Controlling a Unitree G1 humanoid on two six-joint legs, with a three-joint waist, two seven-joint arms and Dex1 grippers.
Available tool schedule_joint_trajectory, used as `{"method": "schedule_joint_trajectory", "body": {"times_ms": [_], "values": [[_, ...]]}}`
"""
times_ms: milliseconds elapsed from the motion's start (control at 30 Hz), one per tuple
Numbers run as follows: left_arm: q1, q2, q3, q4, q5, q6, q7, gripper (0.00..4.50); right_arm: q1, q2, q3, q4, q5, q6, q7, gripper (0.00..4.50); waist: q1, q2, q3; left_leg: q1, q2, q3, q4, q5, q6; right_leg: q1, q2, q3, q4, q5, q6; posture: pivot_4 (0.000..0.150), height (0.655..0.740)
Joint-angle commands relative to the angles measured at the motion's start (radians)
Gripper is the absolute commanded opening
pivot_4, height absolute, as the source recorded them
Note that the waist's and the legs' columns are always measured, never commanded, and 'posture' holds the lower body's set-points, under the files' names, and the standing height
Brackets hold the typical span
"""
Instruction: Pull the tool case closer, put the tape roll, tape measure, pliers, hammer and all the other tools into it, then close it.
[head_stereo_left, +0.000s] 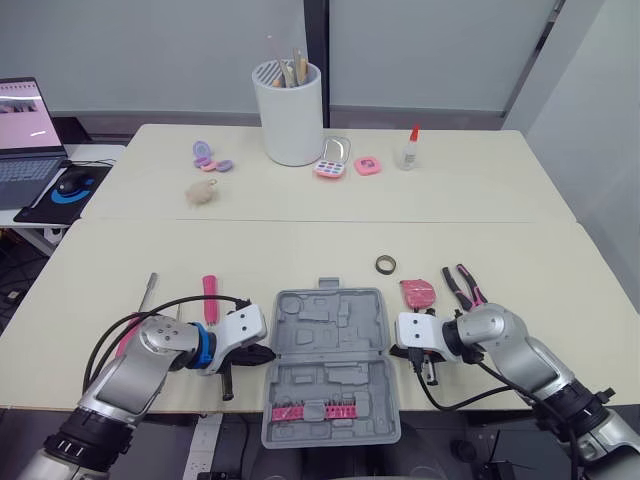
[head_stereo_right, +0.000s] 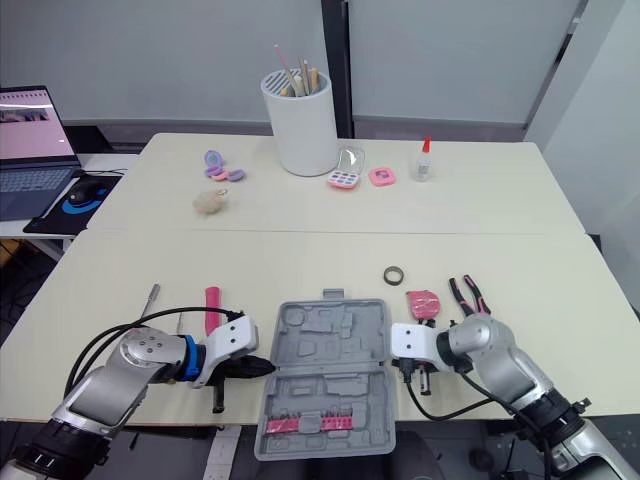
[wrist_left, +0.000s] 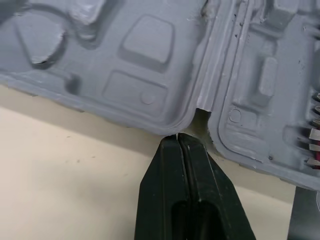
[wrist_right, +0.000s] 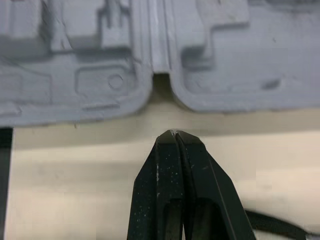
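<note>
Between left hand (wrist_left: 177, 137), right hand (wrist_right: 173, 134), both clenched: grey moulded tool case (head_stereo_left: 330, 365), open

1. A cream table (head_stereo_left: 500, 230) is carrying everything.
2. An open grey tool case (head_stereo_left: 330, 360) is lying at the near edge, in the middle.
3. A tape roll (head_stereo_left: 386, 264), a pink tape measure (head_stereo_left: 418, 293) and pliers (head_stereo_left: 462, 287) are lying to its right.
4. A pink screwdriver (head_stereo_left: 210, 298) and a metal rod (head_stereo_left: 149, 292) are lying to its left.
5. A white tub (head_stereo_left: 292, 115), a glue bottle (head_stereo_left: 407, 150), purple compacts (head_stereo_left: 208, 157) and a fluffy ball (head_stereo_left: 203, 192) are sitting on the far side.
</note>
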Motion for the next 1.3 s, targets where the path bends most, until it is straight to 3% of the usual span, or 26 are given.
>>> {"method": "schedule_joint_trajectory", "body": {"times_ms": [33,167,267,500,700,800,1000,1300], "values": [[0.007,0.026,0.074,0.005,-0.046,-0.018,0.0,0.0,-0.022,-0.04,-0.069,-0.028,0.07,0.0,0.031,0.01,0.0,0.0,0.0,0.0,0.0,0.0,0.0,0.0,0.0,0.0,0.0,0.0,0.0,0.0,0.0,0.15,0.74],[0.026,0.046,0.201,0.012,-0.142,-0.003,-0.02,0.0,-0.019,-0.088,-0.176,-0.057,0.176,0.016,0.055,0.01,-0.001,0.0,0.001,0.0,0.001,0.0,0.0,0.0,0.0,0.0,-0.001,0.0,0.0,0.0,0.0,0.15,0.74],[0.044,0.075,0.358,0.037,-0.246,0.03,-0.038,0.55,-0.003,-0.136,-0.314,-0.073,0.289,0.024,0.071,0.59,-0.001,-0.001,0.001,0.0,0.001,0.0,0.0,0.0,0.0,0.0,-0.002,0.0,0.0,0.0,0.0,0.15,0.74],[0.076,0.199,0.665,0.188,-0.395,0.118,-0.101,2.7,-0.02,-0.28,-0.567,0.041,0.456,0.045,0.119,2.07,-0.001,-0.001,0.002,0.0,0.002,0.0,0.0,0.0,0.0,0.0,-0.003,-0.001,-0.001,0.0,0.0,0.15,0.74],[0.097,0.308,0.796,0.425,-0.397,0.096,-0.147,4.45,-0.005,-0.357,-0.69,0.158,0.517,0.038,0.125,3.48,-0.002,0.0,0.002,0.0,0.002,0.001,0.0,0.0,0.0,-0.001,-0.003,0.0,-0.001,0.0,-0.001,0.15,0.74],[0.096,0.331,0.828,0.522,-0.385,0.075,-0.144,4.5,0.041,-0.37,-0.726,0.228,0.512,-0.001,0.123,4.43,-0.001,0.0,0.002,0.0,0.002,0.001,0.0,0.0,0.0,-0.001,-0.003,0.0,-0.001,0.0,-0.001,0.15,0.74],[0.101,0.347,0.822,0.668,-0.336,-0.015,-0.109,4.5,0.052,-0.365,-0.737,0.32,0.512,-0.046,0.087,4.47,-0.003,0.0,0.002,0.0,0.003,0.003,-0.001,0.0,0.0,-0.001,-0.004,0.001,-0.001,0.0,-0.001,0.15,0.74],[0.125,0.34,0.834,0.662,-0.341,-0.012,-0.083,4.5,0.018,-0.386,-0.704,0.304,0.506,-0.007,0.06,4.47,-0.003,0.0,0.002,0.0,0.004,0.004,-0.001,0.0,0.0,-0.002,-0.003,0.001,-0.001,0.0,-0.001,0.15,0.74]]}}
